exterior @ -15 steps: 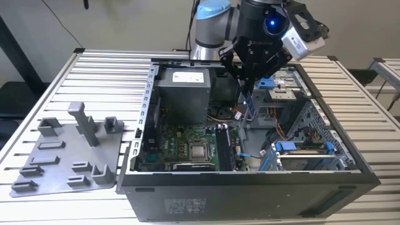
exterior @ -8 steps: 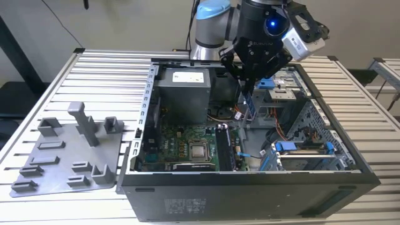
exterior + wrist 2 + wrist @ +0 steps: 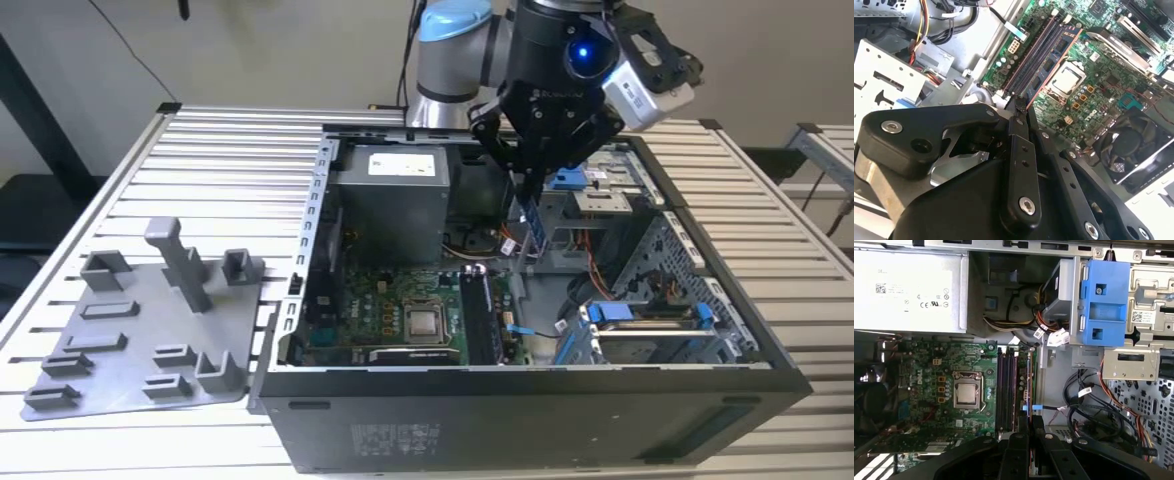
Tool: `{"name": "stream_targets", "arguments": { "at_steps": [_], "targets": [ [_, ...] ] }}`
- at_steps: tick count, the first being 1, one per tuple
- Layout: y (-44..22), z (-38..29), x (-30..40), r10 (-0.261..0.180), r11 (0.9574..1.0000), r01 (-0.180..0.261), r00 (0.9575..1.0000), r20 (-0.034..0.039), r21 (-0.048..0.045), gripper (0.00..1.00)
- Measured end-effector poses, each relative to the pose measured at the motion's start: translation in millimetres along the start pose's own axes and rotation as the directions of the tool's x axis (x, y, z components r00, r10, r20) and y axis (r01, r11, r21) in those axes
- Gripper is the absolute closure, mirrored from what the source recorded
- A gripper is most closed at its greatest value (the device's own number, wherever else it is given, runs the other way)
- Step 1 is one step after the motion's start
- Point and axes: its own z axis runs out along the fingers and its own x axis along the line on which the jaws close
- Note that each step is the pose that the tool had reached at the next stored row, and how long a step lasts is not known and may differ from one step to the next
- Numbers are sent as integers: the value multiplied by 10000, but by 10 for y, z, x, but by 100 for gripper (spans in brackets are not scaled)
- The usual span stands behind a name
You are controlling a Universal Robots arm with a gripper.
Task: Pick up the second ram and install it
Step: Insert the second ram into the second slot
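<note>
1. Farthest toward the exterior view's left, the grey fixture plate (image 3: 147, 330) lies flat on the slatted metal table (image 3: 227, 150). Its upright posts carry nothing.
2. Just beside it stands the open computer case (image 3: 534, 410), lying on its side with the inside facing up.
3. In the case, the grey power supply (image 3: 394, 195) fills the far corner. The green circuit board (image 3: 367, 325) lies nearer, with the silver processor (image 3: 424, 322) in its middle.
4. Next to the processor run the long black memory slots (image 3: 478, 315), side by side.
5. My claw (image 3: 530, 185) hangs over the case, above the far end of those slots, fingers pointing down. It is clenched on the second ram (image 3: 537, 228).
6. The stick hangs from my fingertips, long side up and down, between the power supply and the drive cage. In the second wrist view it reaches out from my fingertips alongside the slots. I cannot tell whether its lower end touches one.
7. Toward the exterior view's right, a blue drive bracket (image 3: 641, 313) sits near the case's front wall.
</note>
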Motion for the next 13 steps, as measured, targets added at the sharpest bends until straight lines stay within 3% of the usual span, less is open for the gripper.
{"name": "stream_targets", "arguments": {
  "at_steps": [6, 13],
  "targets": [
    [1, 42, 0, -3, 10000, 3, 10000, -1, 40, 86],
    [3, 164, 35, 247, 9996, -247, 9997, -6, 101, 86]
  ]
}}
